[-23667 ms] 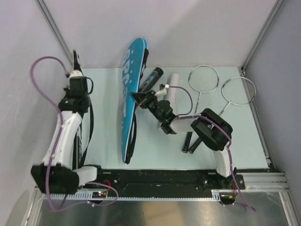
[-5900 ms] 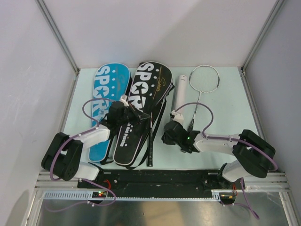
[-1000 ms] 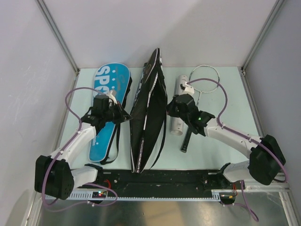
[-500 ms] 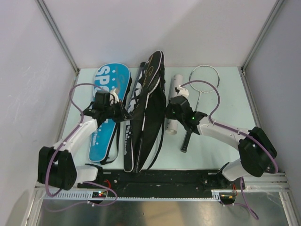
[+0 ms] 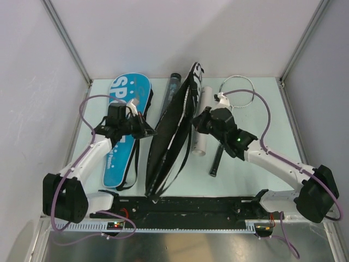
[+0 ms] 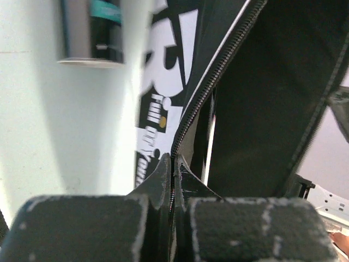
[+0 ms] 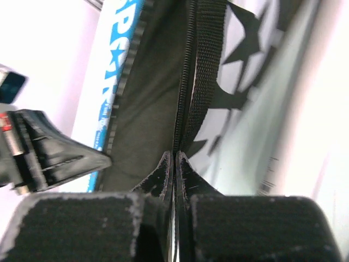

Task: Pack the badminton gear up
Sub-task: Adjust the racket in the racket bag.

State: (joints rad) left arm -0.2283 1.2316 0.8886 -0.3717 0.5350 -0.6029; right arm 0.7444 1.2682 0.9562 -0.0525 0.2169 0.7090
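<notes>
The black "SPORT" racket cover [image 5: 172,131] stands lifted on edge in the middle of the table, its zip mouth parted. My left gripper [image 5: 147,132] is shut on its left zip edge [image 6: 196,103]. From the other side my right gripper [image 5: 197,124] is shut on the right zip edge [image 7: 182,82]. The blue cover [image 5: 122,106] lies flat at the left. Behind the black cover lies a black teal-printed tube [image 5: 173,84], and a white tube [image 5: 200,134] lies just to its right. A silver racket [image 5: 238,90] lies at the back right. No shuttlecocks show.
The silver racket's black handle [image 5: 215,164] points toward the near edge, right of the white tube. Metal corner posts [image 5: 65,41] and grey walls close in the pale green table [image 5: 262,125]. In the right wrist view my left gripper [image 7: 54,158] shows across the cover.
Over the last second both grippers carried the black cover to the right and tilted it, uncovering the black tube behind. The right arm drew back to the right. Both grips stayed shut.
</notes>
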